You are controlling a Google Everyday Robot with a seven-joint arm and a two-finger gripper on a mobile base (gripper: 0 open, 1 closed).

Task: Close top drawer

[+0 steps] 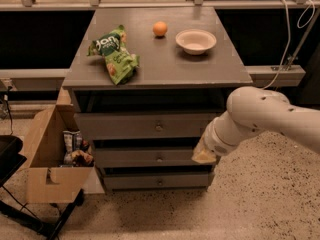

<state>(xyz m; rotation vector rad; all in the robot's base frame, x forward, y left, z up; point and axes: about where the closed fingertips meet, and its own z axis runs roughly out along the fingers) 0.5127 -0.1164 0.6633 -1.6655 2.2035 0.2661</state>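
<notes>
Facing the counter's front edge from above.

- Top drawer: sits directly under the counter's front edge and spans nearly its full width. A dark gap shows between its front panel and the counter top. The panel looks to stand a little forward of the two drawers below. Small round knob at centre.
- Middle drawer and bottom drawer are stacked beneath it, each with a shorter front.
- Gripper: low, at the counter's front right corner, against the right end of the middle drawer and just below the top drawer's lower right corner. It is seen end-on as a pale yellowish tip, parted and closing; whether it touches any panel cannot be told.
- White arm comes in from the right and covers the right ends of the top and middle drawer fronts.
- On the counter: green chip bag toward the left edge, orange near the back edge at centre, white bowl near the back right corner. The orange and bowl lie well apart from the front edge, the bag close to it.
- On the floor: an open cardboard box just beside the counter's left side, holding snack packets.
- Cable hangs beyond the right edge.
</notes>
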